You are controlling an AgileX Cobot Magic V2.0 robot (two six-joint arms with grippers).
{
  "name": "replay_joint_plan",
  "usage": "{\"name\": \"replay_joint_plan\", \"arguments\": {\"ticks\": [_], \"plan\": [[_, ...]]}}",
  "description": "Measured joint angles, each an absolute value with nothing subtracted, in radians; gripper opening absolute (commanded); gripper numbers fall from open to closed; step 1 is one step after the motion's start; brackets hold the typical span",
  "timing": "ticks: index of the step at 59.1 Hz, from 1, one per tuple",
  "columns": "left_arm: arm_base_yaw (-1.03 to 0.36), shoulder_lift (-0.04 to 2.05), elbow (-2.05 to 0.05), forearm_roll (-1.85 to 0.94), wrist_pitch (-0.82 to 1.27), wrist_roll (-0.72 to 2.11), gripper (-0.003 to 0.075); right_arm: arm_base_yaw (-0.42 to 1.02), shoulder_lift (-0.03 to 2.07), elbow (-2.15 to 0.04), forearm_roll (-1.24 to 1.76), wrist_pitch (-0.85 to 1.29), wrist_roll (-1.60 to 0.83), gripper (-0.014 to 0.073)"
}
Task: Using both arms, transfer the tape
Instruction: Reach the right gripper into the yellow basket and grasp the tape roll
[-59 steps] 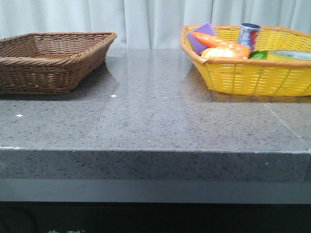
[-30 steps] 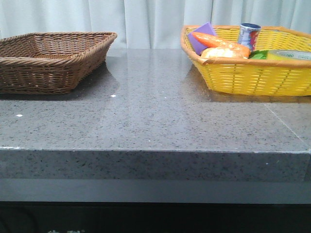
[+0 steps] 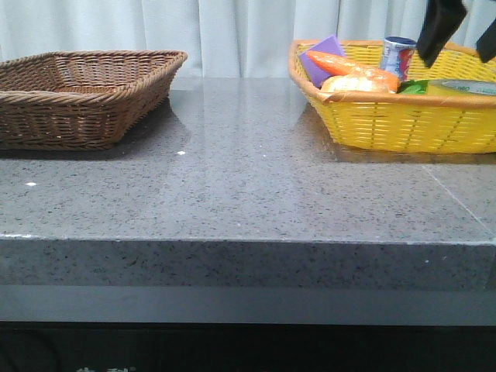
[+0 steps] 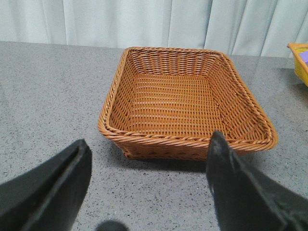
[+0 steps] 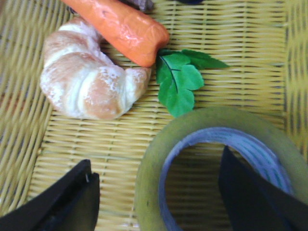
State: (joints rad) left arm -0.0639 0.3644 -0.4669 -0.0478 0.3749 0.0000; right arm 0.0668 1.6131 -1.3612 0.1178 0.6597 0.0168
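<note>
The tape (image 3: 465, 87), a yellowish translucent roll, lies flat in the right part of the yellow basket (image 3: 403, 124). In the front view my right gripper (image 3: 463, 35) hangs just above it, with its dark fingers apart. In the right wrist view the right gripper (image 5: 156, 159) is open and straddles the tape's near wall (image 5: 149, 183). One finger (image 5: 67, 202) is outside the roll and the other is over the core hole. My left gripper (image 4: 149, 142) is open and empty above the table, just in front of the empty brown basket (image 4: 187, 140). It is out of the front view.
The yellow basket also holds a croissant (image 5: 91, 82), an orange carrot (image 5: 120, 24), a green leaf (image 5: 180, 79), a printed can (image 3: 397, 56) and a purple block (image 3: 322, 58). The brown basket (image 3: 77, 101) stands at the table's far left. A curtain hangs behind.
The right gripper's fingers have come down into the front view over the yellow basket; before, no gripper showed there. The baskets and their contents have not moved.
</note>
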Motion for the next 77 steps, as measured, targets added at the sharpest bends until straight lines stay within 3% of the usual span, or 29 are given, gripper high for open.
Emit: {"name": "replay_joint_plan", "arguments": {"ticks": [16,43,62,77], "plan": [[-0.064,0.364,-0.467,-0.048,0.375,0.000,0.0490,0.071,1.697,-1.394,0.122,0.677,0.017,0.0528],[-0.064,0.364,-0.467,-0.048,0.372,0.000,0.0490,0.071,1.725,-1.400,0.126,0.709,0.016,0.0097],[-0.064,0.364,-0.467,-0.048,0.371,0.000,0.0490,0.073,1.706,-1.402,0.126,0.715,0.016,0.0076],[-0.064,0.364,-0.467,-0.048,0.370,0.000,0.0490,0.076,1.544,-1.402,0.126,0.731,0.016,0.0076]]}}
